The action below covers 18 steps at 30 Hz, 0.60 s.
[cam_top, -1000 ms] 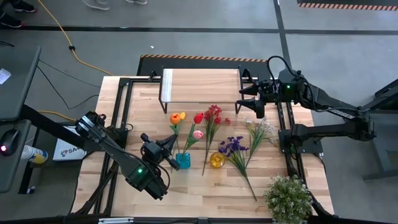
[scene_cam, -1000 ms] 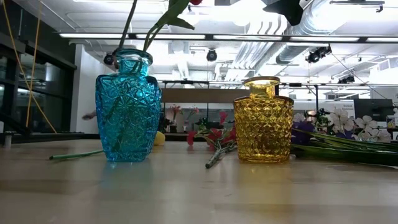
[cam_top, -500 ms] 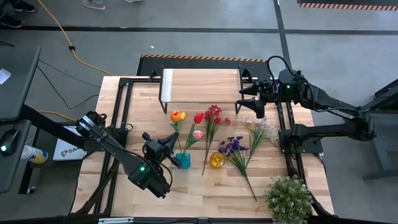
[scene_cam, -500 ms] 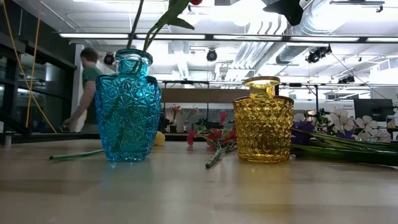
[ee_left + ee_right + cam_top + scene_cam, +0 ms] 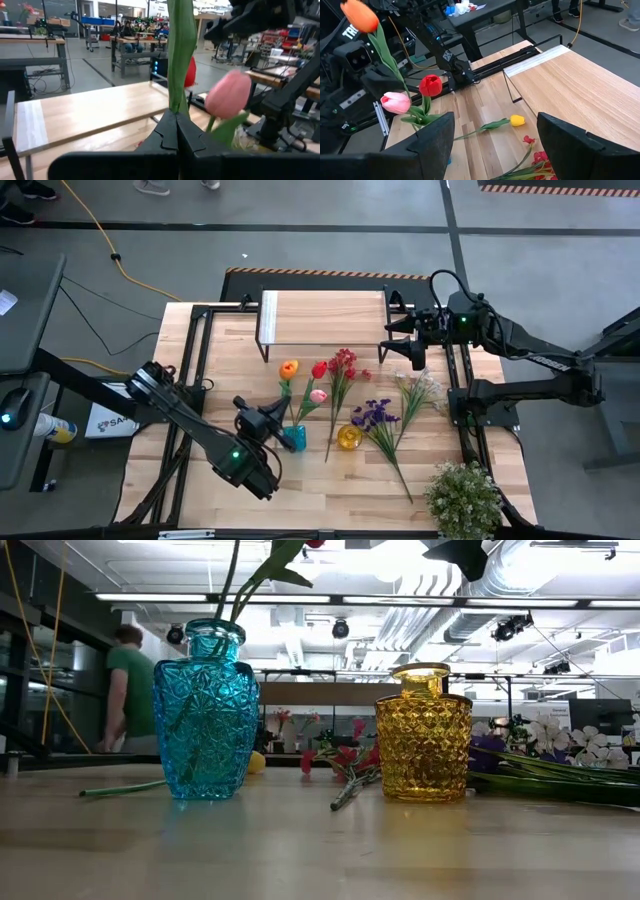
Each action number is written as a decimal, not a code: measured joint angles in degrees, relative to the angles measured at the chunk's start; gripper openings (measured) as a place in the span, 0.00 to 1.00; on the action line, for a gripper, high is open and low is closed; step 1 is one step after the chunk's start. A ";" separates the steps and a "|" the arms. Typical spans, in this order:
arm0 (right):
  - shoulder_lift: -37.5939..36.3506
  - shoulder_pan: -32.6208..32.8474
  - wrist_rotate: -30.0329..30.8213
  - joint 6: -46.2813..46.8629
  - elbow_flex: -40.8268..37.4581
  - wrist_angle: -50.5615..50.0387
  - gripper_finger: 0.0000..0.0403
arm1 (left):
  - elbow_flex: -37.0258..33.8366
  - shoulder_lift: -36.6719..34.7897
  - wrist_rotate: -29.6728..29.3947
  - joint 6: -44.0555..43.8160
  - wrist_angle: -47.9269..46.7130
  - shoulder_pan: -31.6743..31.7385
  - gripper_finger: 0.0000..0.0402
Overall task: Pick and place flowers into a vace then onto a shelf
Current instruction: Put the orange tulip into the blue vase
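Observation:
My left gripper (image 5: 277, 421) is shut on the orange tulip (image 5: 289, 368) just left of the blue glass vase (image 5: 294, 437). A red tulip (image 5: 319, 369) and a pink tulip (image 5: 319, 395) stand in that vase. In the low view the orange tulip's stem (image 5: 232, 580) slants down to the blue vase's mouth (image 5: 214, 628). The yellow glass vase (image 5: 348, 437) stands to its right. Red (image 5: 345, 362), purple (image 5: 375, 415) and white (image 5: 420, 390) sprays lie on the table. A yellow tulip (image 5: 517, 120) lies flat too. My right gripper (image 5: 392, 340) hangs open by the shelf (image 5: 322, 318). My left gripper pinches the orange tulip's green stem (image 5: 176, 102) between its two shut fingers, well below the flower head. The fingers come from the table's left, lying across the stem. The stem stands nearly upright above the fingers, and its lower end reaches the blue vase's mouth (image 5: 222, 624).
A bushy pale-green potted plant (image 5: 463, 500) sits at the table's near right corner. Black frame rails (image 5: 196, 370) run along the table's left and right sides. A person in a green shirt (image 5: 128, 690) walks in the room behind.
My left gripper has moved toward the table's right, closer to the blue vase, still shut on the orange tulip. The tulip's stem has shifted right over the vase mouth. A person has walked into the room behind the table.

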 joint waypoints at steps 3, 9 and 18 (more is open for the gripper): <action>-0.01 0.00 -0.22 0.00 0.00 -0.15 0.68 | 0.15 0.42 -0.37 0.10 0.50 0.02 0.05; 0.01 0.00 -0.39 0.00 0.00 -0.50 0.68 | 0.11 1.59 -0.23 -0.17 1.13 0.02 0.05; -0.01 0.00 -0.40 -0.02 0.00 -1.24 0.68 | 0.09 2.75 4.32 -0.28 1.57 -0.02 0.05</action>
